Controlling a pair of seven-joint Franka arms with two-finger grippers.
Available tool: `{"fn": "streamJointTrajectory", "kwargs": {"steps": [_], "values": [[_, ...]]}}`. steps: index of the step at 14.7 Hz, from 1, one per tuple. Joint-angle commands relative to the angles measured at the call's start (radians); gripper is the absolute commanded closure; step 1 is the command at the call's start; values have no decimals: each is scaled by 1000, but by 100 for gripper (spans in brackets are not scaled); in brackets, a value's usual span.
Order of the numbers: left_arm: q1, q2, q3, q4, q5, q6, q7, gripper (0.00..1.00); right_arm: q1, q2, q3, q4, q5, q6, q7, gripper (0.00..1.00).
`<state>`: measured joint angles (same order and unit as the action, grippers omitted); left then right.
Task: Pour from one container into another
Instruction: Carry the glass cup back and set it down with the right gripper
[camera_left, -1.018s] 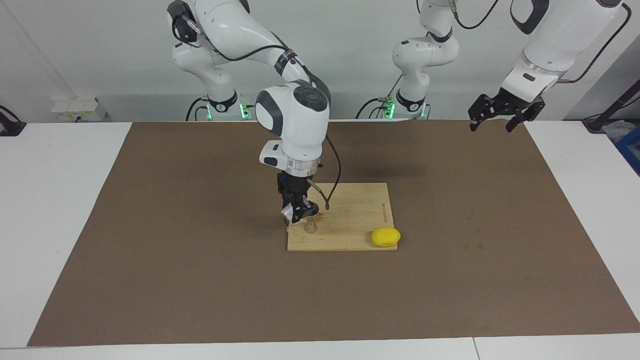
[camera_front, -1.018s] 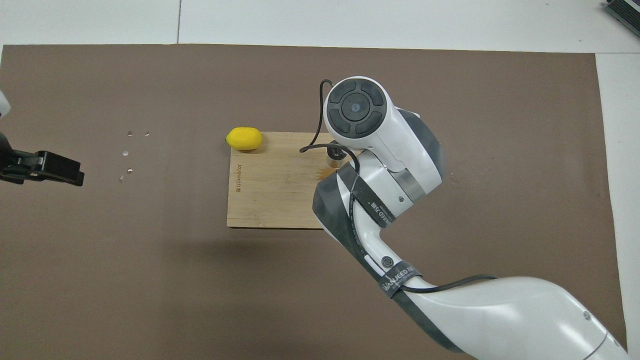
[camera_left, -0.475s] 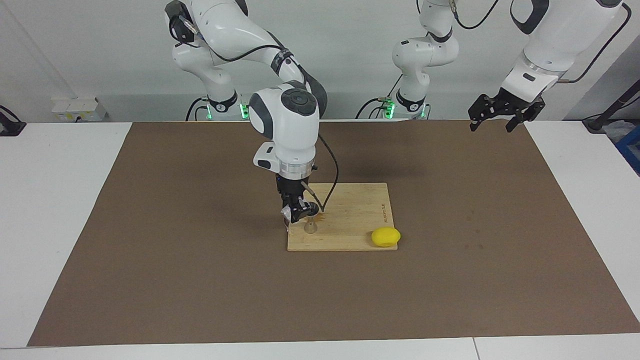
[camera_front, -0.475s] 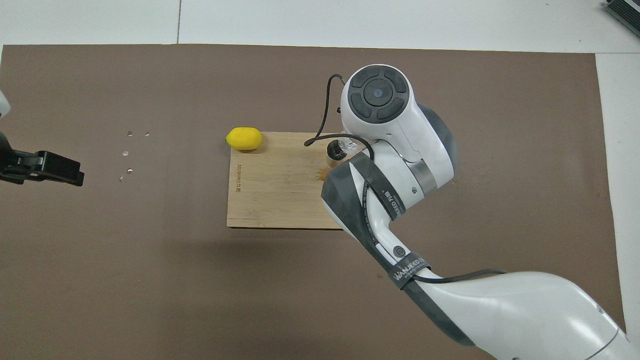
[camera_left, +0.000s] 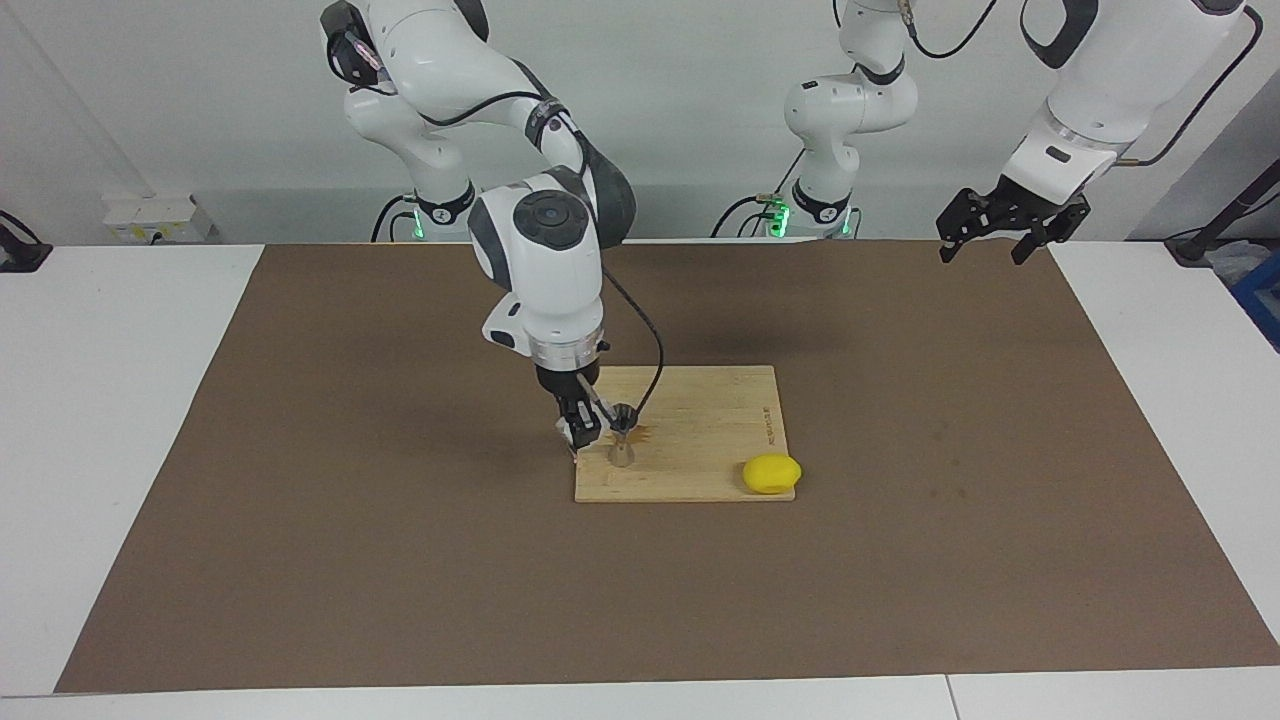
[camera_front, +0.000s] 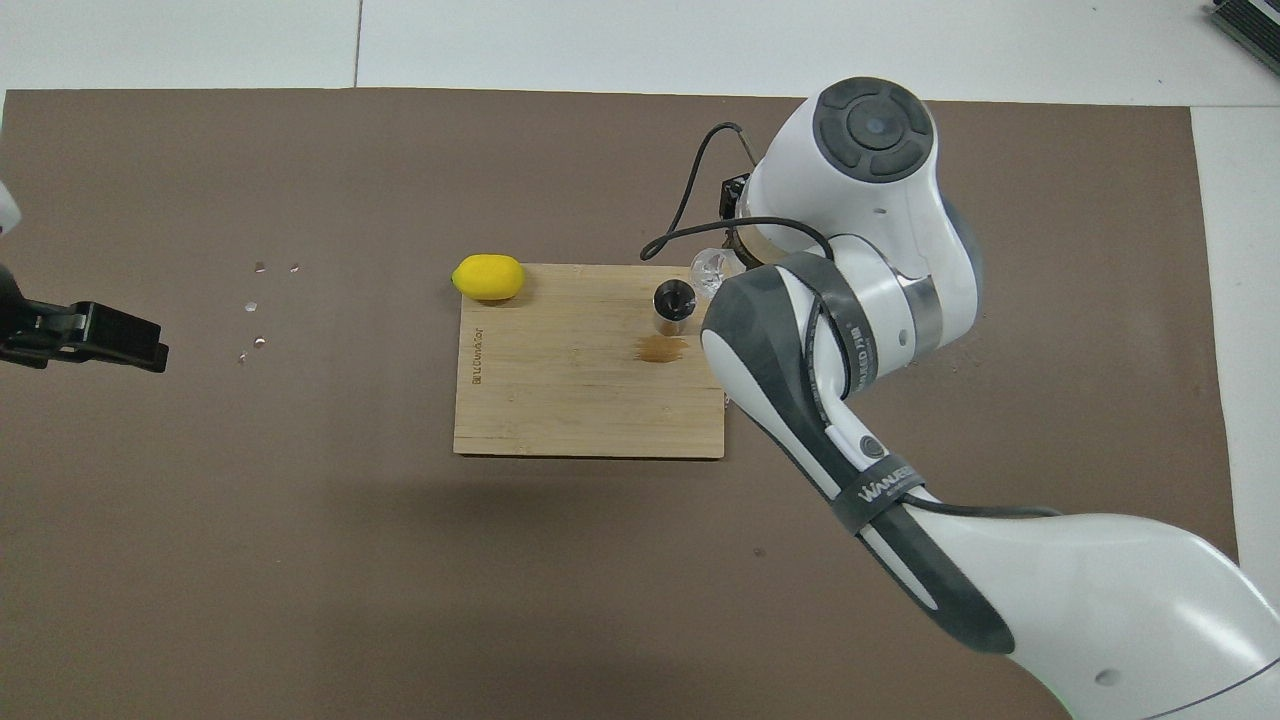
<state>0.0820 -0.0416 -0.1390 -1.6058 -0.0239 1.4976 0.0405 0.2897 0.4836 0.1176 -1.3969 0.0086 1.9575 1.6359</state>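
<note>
- Where the right arm bends, low and right of middle in the overhead view, a black band has white letters that look like "WANJEED".
- Small dark letters run along one short edge of the board (camera_front: 560, 400); they are too small to read.
- The cup (camera_front: 710, 268) is little, round and clear, with a bumpy shine.
- It sits in the right gripper (camera_left: 583, 432), whose jaws are closed on it, at the board's corner near the middle of both views.
- The cup is tipped toward the jigger (camera_left: 621, 452); I cannot tell if it touches it.
- The jigger is small shiny steel, wide on top with a thin waist, and stands up on the board.
- A brown wet spot (camera_front: 662, 348) is on the board, just beside the jigger.
- A yellow lemon (camera_left: 771, 474) lies at another corner of the board.
- The left gripper (camera_left: 985, 242) waits in the air at the upper right of the facing view, jaws wide apart with nothing in them.
- Tiny drops (camera_front: 258, 305) shine on the brown mat (camera_front: 300, 560), at the left of the overhead view.
</note>
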Motion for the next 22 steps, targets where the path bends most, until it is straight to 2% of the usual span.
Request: {"fn": "streamJointTrajectory", "kwargs": {"steps": [1,3,7,9,13,19,20,21,22], "values": [[-7,-15,3,-22,21,10,-11,0,-85,0,11,-13,137,-2,-83,100],[-7,-15,3,-22,21,10,-11,0,-159,-16,11,-60,253,-2,-148,100],[-7,-17,3,-22,21,10,-11,0,-297,-71,11,-261,440,66,-289,100],[-7,-17,3,-22,21,10,-11,0,-372,-69,10,-315,536,72,-410,100],[-7,-15,3,-22,21,10,-11,0,-497,-45,10,-401,608,70,-677,100],[-7,-17,3,-22,21,10,-11,0,-589,-60,10,-490,620,113,-696,100],[-7,-15,4,-22,21,10,-11,0,-596,-65,8,-502,623,124,-696,94],[-7,-15,3,-22,21,10,-11,0,-600,-66,5,-508,623,130,-696,65],[-7,-17,3,-22,21,10,-11,0,-600,-66,1,-510,623,135,-702,30]]}}
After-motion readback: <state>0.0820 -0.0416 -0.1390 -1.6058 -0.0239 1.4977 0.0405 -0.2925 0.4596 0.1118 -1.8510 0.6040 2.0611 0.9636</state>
